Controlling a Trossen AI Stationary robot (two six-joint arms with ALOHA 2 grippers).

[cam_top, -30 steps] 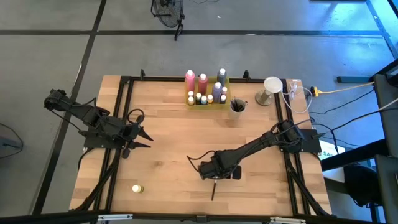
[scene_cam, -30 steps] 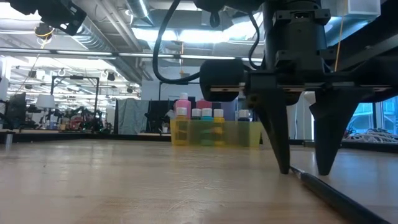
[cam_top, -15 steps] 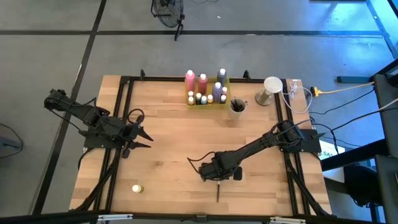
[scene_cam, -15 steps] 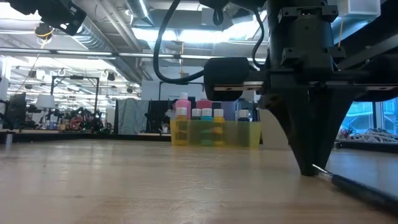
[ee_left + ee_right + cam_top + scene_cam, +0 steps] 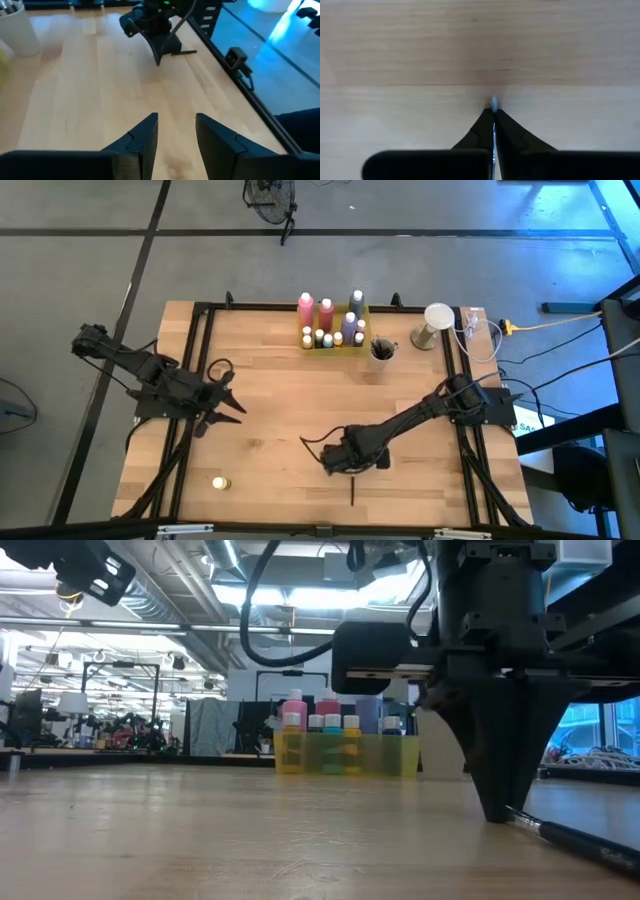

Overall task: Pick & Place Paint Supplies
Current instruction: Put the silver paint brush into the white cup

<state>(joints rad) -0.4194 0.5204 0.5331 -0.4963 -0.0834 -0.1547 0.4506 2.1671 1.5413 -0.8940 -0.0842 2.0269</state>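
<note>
One paintbrush [image 5: 351,488] is lying on the desk [image 5: 270,430] at its near edge, its tip pinched in the right gripper [image 5: 349,467]'s closed jaws, handle trailing away. Left gripper [image 5: 232,406] is idling apart, jaws parted.

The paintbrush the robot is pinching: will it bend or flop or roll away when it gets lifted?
The paintbrush looks thin and straight, so it probably stays stiff. The right gripper is shut on it near one end, so the long free end may droop or swing. It lies flat on the table; being slim and likely round, it could roll if dropped.
</note>
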